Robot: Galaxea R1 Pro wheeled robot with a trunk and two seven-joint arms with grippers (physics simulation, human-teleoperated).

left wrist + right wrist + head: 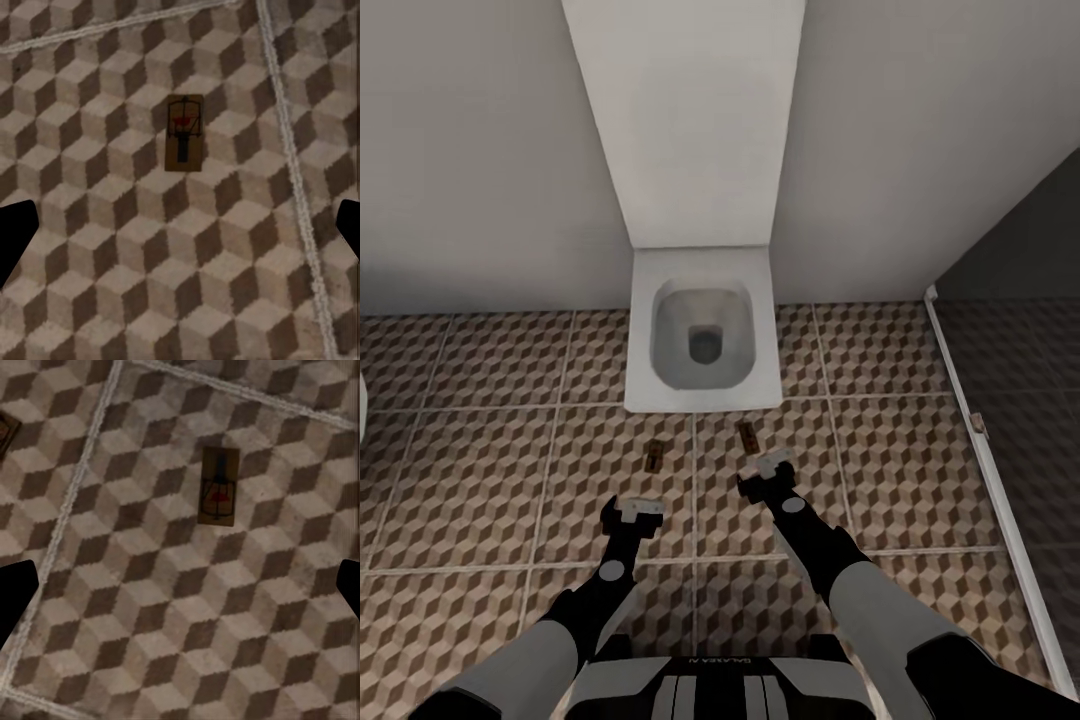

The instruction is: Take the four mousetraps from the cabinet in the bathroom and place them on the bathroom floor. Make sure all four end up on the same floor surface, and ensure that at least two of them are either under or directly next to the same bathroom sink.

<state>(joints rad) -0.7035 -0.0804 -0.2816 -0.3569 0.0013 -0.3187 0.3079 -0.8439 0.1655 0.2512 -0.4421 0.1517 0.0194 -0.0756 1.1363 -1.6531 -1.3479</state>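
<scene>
Two mousetraps lie flat on the cube-patterned bathroom floor (490, 470) just in front of the toilet: a left mousetrap (655, 455) and a right mousetrap (748, 435). My left gripper (635, 510) hovers open just short of the left mousetrap (184, 133), with nothing between its fingers. My right gripper (772, 472) is open and empty too, close in front of the right mousetrap (220, 486). The corner of the left mousetrap (6, 431) also shows at the edge of the right wrist view. The cabinet and the sink are out of view.
A square white toilet (700, 340) stands against the pale wall under a tall white panel (685, 120). A white threshold strip (970, 420) runs along the right, with darker floor beyond it. A white curved edge (363, 410) shows at far left.
</scene>
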